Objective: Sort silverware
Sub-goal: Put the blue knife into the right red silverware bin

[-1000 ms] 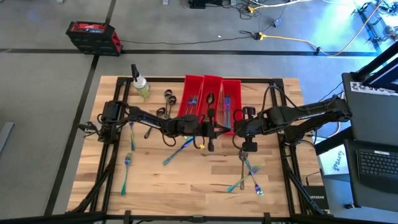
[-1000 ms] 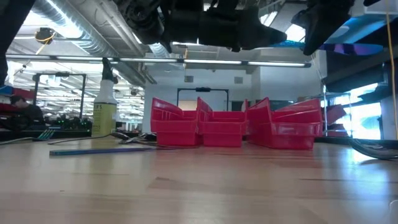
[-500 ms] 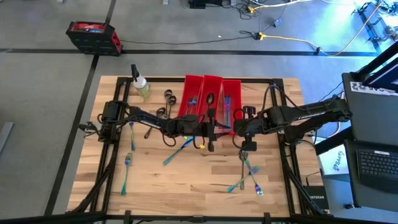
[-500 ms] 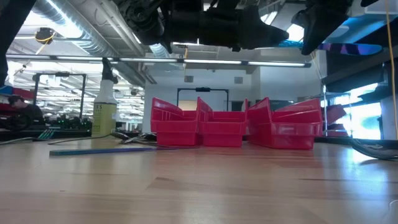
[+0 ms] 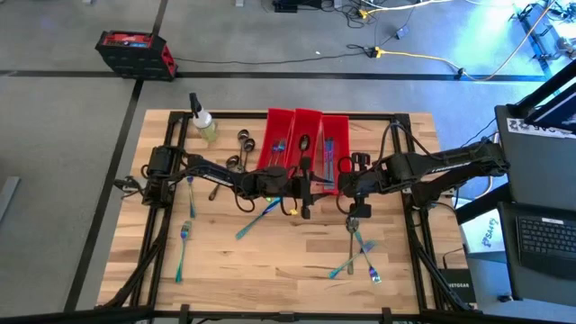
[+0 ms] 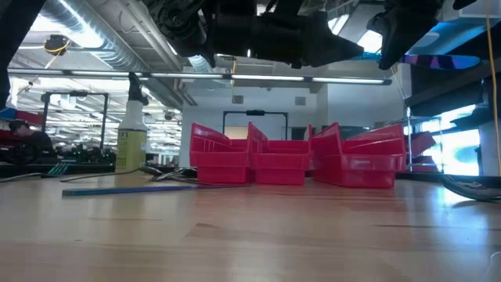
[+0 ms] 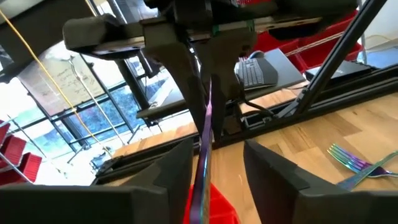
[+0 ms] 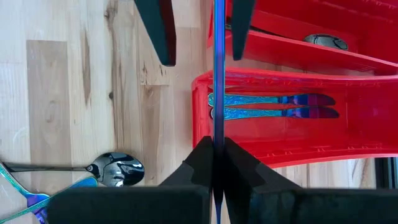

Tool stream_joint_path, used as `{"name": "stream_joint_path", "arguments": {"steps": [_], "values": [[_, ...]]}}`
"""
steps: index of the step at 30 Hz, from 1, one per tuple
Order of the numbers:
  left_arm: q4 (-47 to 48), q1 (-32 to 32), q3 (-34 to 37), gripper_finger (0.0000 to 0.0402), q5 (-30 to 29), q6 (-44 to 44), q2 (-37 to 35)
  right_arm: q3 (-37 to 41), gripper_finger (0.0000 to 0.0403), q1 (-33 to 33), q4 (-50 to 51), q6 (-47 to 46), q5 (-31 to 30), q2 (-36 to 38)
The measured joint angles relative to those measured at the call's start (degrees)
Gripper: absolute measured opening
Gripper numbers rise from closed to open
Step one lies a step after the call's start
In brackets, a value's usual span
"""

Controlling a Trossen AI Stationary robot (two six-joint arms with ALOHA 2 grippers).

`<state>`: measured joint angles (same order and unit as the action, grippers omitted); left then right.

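Iridescent knife (image 8: 219, 74) is clamped edge-on by the right gripper (image 8: 218, 163) above the red bins' (image 5: 307, 144) near rim; the left gripper (image 7: 214, 165), fingers parted around it, is met there. Bare table (image 5: 270, 261) lies nearby.

I see one slim iridescent knife (image 8: 219, 74) hanging on edge over the near end of the red bins, pinched at one end. Two more blue-purple knives (image 8: 273, 106) lie side by side in the rightmost bin. Loose forks and spoons (image 5: 360, 252) lie scattered near right (a dark spoon (image 8: 115, 169) among them), other forks (image 5: 183, 241) near left.
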<state>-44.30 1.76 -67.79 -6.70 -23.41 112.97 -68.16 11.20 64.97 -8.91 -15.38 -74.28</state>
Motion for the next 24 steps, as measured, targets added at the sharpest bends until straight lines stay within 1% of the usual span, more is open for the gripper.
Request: {"name": "stream_joint_path", "arguments": {"steps": [6, 15, 21, 24], "values": [[-0.1, 0.0, 0.0, 0.0072, 0.3, 0.3, 0.0, 0.0, 0.0, 0.0, 0.0, 0.1, 0.4, 0.0], [0.9, -0.4, 0.0, 0.0011, 0.2, -0.6, 0.0, 0.0, 0.0, 0.0, 0.1, 0.4, 0.4, 0.0], [5.1, -1.5, -0.2, 0.0003, 0.3, 3.0, -0.1, -0.1, 0.0, 0.0, -0.3, 0.5, -0.7, 0.0], [4.6, -1.4, -0.1, 0.0002, 0.3, 2.4, -0.1, -0.5, 0.0, 0.0, -0.3, 0.5, -1.0, 0.0]]}}
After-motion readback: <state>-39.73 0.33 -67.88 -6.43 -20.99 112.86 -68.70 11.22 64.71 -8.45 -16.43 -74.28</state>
